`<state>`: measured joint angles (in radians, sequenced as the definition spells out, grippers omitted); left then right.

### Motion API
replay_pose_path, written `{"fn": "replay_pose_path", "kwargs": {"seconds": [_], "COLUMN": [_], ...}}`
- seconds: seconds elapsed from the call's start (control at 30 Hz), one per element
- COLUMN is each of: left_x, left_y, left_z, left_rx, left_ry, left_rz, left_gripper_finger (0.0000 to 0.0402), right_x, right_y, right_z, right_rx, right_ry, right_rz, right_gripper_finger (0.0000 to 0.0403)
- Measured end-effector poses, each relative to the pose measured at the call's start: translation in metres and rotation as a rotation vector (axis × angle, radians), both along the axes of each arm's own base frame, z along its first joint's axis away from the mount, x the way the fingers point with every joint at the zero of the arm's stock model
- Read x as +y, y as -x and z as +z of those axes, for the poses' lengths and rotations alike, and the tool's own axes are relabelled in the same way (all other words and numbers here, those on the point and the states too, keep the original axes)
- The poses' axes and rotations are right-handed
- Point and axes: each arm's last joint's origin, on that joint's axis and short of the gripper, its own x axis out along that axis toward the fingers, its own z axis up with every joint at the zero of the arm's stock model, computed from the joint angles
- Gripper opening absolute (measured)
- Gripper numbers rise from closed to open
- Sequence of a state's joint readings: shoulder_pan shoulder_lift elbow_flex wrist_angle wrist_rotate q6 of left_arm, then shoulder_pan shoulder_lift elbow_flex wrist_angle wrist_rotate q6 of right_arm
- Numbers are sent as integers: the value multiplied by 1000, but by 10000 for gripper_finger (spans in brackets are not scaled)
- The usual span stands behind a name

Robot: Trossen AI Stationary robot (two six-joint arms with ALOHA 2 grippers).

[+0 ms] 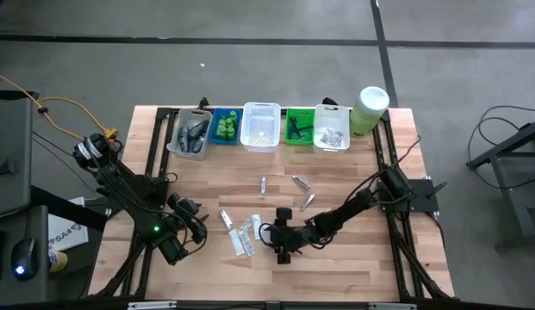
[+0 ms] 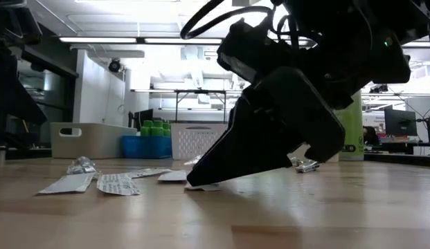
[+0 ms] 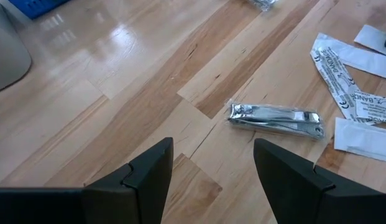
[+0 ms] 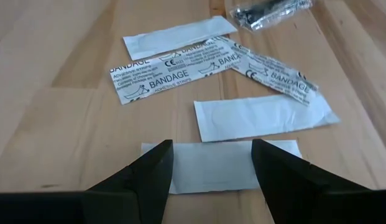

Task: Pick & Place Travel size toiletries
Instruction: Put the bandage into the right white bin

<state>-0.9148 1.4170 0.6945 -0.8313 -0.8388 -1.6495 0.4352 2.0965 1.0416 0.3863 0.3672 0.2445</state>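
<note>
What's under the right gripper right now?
A flat white bandage sachet lies on the table beneath the open right gripper. Its middle shows between the fingers; the parts behind the fingers are hidden.

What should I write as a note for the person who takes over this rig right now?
Right gripper: open, low over a flat white bandage sachet, nothing held.
Left gripper: open, empty, near the wrapped silvery nail clipper.
Done: green round bottles are in the blue basket; other baskets also hold items.
Left: the white sachets and small silvery wrapped pieces lying mid-table.
</note>
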Motion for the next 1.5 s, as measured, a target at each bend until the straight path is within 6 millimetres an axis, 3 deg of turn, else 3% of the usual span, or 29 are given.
{"fn": "replay_pose_path", "kwargs": {"seconds": [0.27,0.57,0.73,0.93,1.07,1.27,1.5], "left_x": [21,42,45,51,56,58,57], "left_y": [-19,-42,-39,-30,-24,-20,-21], "left_z": [-2,3,13,7,3,7,8], "left_rx": [137,211,185,103,49,25,23], "left_ry": [25,18,-1,24,49,54,51], "left_rz": [73,-5,-65,-125,-140,-159,-175], "left_gripper_finger": [221,221,221,221,221,221,221], "right_x": [-9,-13,-13,-12,-12,-13,-8], "right_y": [1,2,3,4,6,8,10], "right_z": [-4,-7,-8,-6,5,20,20], "right_rx": [89,122,140,135,133,112,120], "right_ry": [-114,-117,-109,-82,-70,-71,-69], "right_rz": [-60,-69,-71,-31,1,10,10], "right_gripper_finger": [204,115,65,31,53,143,226]}}
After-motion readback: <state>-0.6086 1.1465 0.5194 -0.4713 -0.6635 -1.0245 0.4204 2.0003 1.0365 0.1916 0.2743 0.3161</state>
